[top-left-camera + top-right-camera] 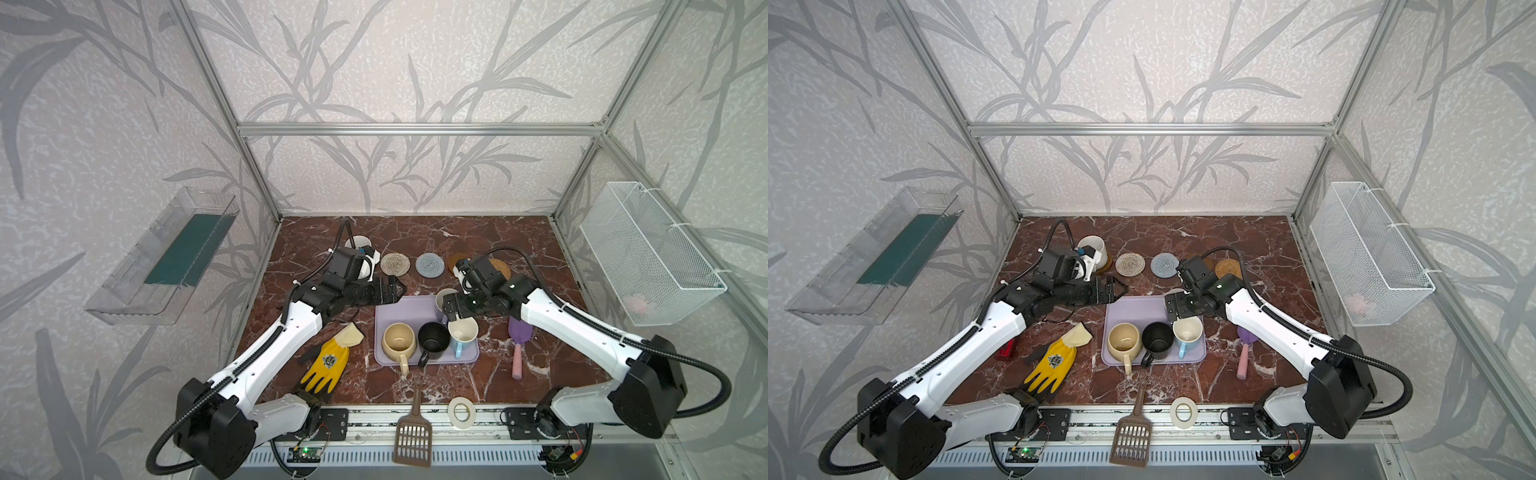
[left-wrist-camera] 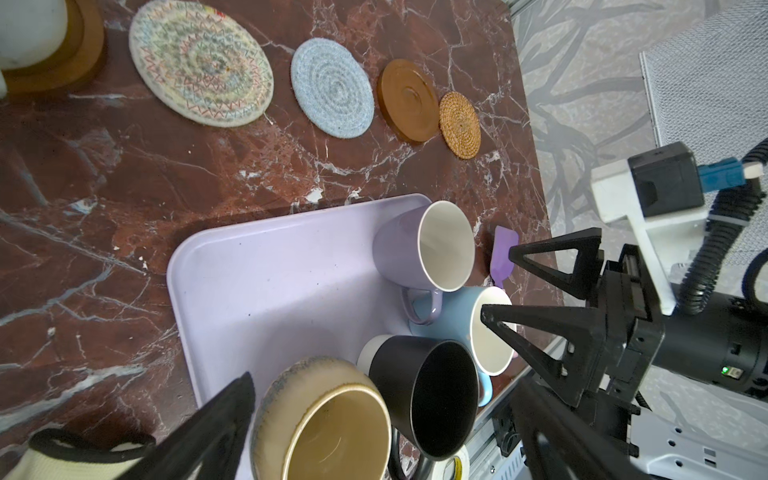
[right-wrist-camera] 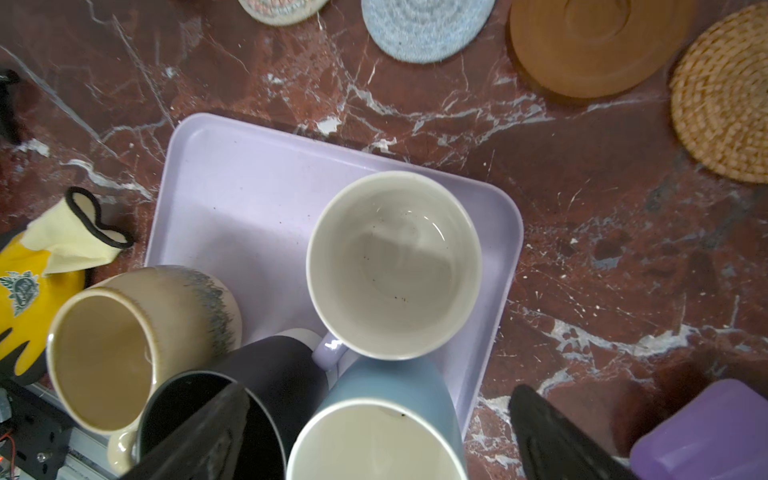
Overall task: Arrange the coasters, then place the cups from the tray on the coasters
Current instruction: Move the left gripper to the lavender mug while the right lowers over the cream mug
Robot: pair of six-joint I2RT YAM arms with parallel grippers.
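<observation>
While left gripper (image 1: 397, 289) and right gripper (image 1: 452, 316) both show jaws wide and empty, the light blue cup (image 3: 374, 436) sits directly under the right's, lavender cup (image 3: 395, 266) just beyond.

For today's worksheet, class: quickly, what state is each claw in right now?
Left claw: open, holding nothing.
Right claw: open, holding nothing.
</observation>
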